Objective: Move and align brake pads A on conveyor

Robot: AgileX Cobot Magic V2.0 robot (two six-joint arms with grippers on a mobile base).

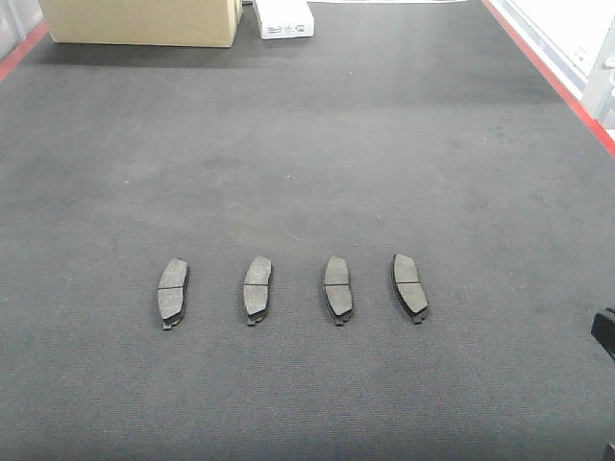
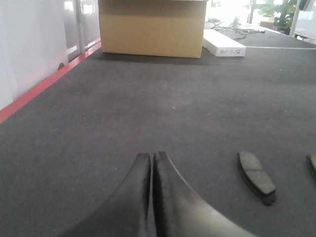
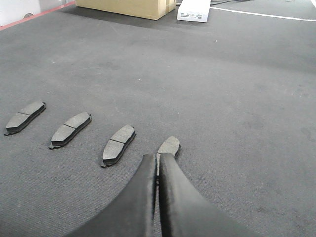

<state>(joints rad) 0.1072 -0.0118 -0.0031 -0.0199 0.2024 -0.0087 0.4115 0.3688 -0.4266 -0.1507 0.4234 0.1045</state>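
While four brake pads A (image 1: 293,289) (dark grey, curved, each grooved across the middle) lay in a row on the conveyor (image 1: 307,144), both grippers gripped nothing. Left gripper (image 2: 151,157) and right gripper (image 3: 158,157) had fingers pressed together.

Fourth brake pad (image 3: 169,146) partly hidden

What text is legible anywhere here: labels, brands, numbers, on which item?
White box: dark print on its side, too small and blurred to read.
Cardboard box: no print visible.
Brake pads: no markings visible.
Conveyor: none.
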